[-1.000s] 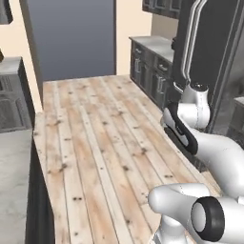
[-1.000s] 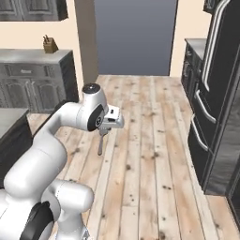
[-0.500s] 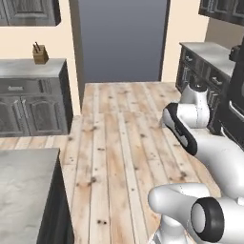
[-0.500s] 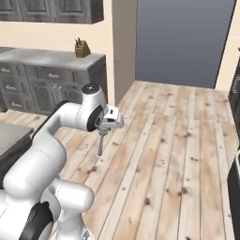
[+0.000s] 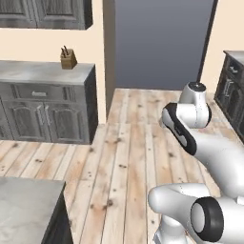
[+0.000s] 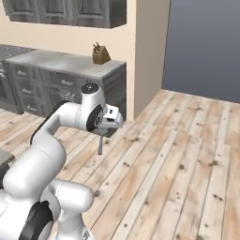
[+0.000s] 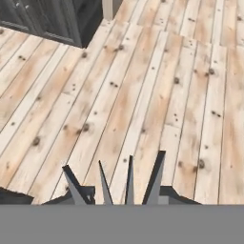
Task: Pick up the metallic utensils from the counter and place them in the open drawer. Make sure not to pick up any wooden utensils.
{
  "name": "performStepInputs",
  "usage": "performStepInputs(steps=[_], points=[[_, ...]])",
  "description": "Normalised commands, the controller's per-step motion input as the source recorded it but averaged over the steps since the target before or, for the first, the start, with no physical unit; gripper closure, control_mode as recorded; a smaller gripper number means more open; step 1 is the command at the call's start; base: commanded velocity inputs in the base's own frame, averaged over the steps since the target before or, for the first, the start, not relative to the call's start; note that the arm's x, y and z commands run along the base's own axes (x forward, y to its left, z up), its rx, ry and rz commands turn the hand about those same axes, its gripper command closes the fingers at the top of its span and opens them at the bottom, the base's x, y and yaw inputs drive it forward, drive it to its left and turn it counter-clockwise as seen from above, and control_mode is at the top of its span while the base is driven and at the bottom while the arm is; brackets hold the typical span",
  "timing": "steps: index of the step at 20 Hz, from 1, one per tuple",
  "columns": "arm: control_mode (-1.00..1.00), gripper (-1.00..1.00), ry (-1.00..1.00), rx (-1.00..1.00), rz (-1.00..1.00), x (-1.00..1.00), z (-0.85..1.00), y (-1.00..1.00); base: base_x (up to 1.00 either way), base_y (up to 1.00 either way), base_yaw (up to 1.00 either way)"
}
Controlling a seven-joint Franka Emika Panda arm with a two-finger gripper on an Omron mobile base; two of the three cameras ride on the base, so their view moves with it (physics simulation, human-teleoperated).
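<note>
While the base crosses the plank floor (image 7: 143, 86), the gripper (image 6: 100, 140) is clamped on the fork (image 6: 100, 145), handle hanging down. This looks like the carry; next it must find the open drawer and release over it.

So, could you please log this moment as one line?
hand: shut on fork | above plank floor | knife block on grey cabinet

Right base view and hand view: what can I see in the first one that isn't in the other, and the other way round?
Right base view: a knife block on a grey cabinet top, and a big grey doorway. Hand view: the tines of the fork up close, poking out of the end effector. Both: the fork held by the end effector, the wooden floor and dark cabinets.
</note>
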Motion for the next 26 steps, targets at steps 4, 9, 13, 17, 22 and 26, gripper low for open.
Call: performStepInputs(steps=[4,9,13,17,22,26], points=[[1.00,1.00,0.00,0.00,0.00,0.00,0.00,0.00,1.00,0.01,0.41],[1.00,1.00,0.00,0.00,0.00,0.00,0.00,0.00,1.00,0.08,0.44],[1.00,1.00,0.00,0.00,0.00,0.00,0.00,0.00,1.00,0.11,0.46],[1.00,1.00,0.00,0.00,0.00,0.00,0.00,0.00,1.00,0.13,0.49],[1.00,1.00,0.00,0.00,0.00,0.00,0.00,0.00,1.00,0.07,0.51],[1.00,1.00,0.00,0.00,0.00,0.00,0.00,0.00,1.00,0.00,0.56]])
